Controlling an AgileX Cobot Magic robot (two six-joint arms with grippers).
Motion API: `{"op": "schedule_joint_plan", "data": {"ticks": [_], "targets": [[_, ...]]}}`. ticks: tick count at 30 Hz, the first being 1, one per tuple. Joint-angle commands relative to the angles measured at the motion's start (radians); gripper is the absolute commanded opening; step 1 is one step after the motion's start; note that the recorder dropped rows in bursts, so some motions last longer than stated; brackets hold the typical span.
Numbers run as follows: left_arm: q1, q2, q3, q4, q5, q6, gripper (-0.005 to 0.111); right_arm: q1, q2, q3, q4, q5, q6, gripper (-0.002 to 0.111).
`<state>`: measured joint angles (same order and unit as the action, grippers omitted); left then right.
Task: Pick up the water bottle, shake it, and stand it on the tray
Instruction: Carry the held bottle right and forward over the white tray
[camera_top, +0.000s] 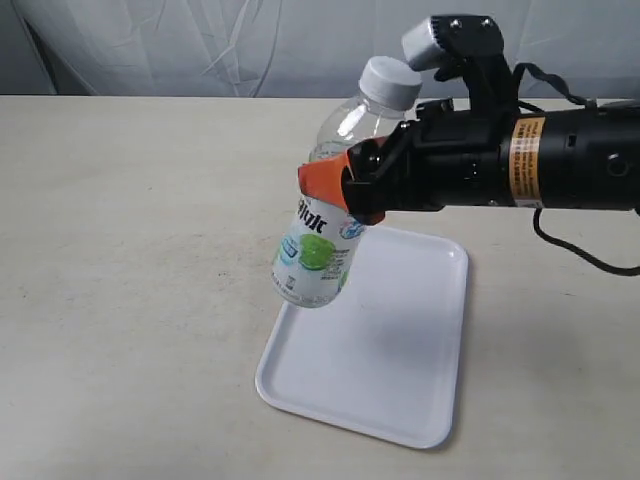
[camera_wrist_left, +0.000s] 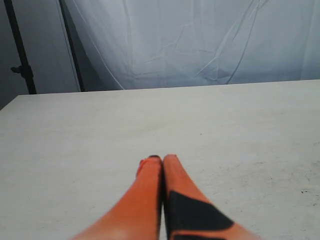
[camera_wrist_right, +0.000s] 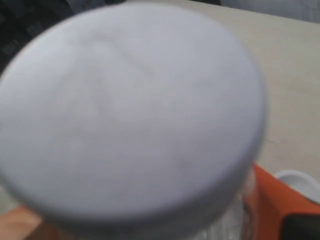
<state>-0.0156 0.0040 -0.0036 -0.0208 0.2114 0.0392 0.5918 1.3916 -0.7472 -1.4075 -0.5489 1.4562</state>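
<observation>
The water bottle (camera_top: 325, 215), clear with a white cap and a lime label, hangs tilted in the air above the near left part of the white tray (camera_top: 400, 350). My right gripper (camera_top: 345, 190) is shut on its middle with orange fingers. In the right wrist view the bottle's white cap (camera_wrist_right: 130, 110) fills the picture, blurred, with an orange finger (camera_wrist_right: 272, 200) on each side of it. My left gripper (camera_wrist_left: 162, 159) is shut with nothing in it, well above bare table, and does not show in the exterior view.
The tray lies flat on the beige table (camera_top: 130, 250). A white cloth backdrop (camera_top: 250, 45) hangs behind the table's far edge. A dark stand pole (camera_wrist_left: 17, 50) rises off the far corner in the left wrist view.
</observation>
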Motion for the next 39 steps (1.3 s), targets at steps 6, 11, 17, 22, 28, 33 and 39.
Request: {"op": "schedule_joint_plan", "data": {"ticks": [6,11,17,22,28,33,39], "targets": [[-0.006,-0.004,0.004,0.001,-0.008,-0.006,0.000,-0.003,-0.040,-0.005,0.112,0.564,-0.047,-0.001],[-0.006,-0.004,0.004,0.001,-0.008,-0.006,0.000,0.050,-0.005,-0.020,0.136,-0.038,-0.123,-0.001],[-0.006,-0.004,0.004,0.001,-0.008,-0.006,0.000,0.085,-0.003,-0.021,0.170,0.720,-0.164,-0.001],[-0.006,-0.004,0.004,0.001,-0.010,-0.006,0.000,0.097,-0.015,-0.017,0.188,0.509,-0.111,-0.001],[-0.006,-0.004,0.004,0.001,-0.010,-0.006,0.000,0.119,0.030,-0.037,0.228,0.175,-0.221,-0.001],[-0.006,-0.004,0.004,0.001,-0.010,-0.006,0.000,0.117,0.030,-0.064,0.233,0.725,-0.230,-0.001],[-0.006,-0.004,0.004,0.001,-0.010,-0.006,0.000,0.117,0.029,-0.062,0.231,0.613,-0.230,-0.001]]}}
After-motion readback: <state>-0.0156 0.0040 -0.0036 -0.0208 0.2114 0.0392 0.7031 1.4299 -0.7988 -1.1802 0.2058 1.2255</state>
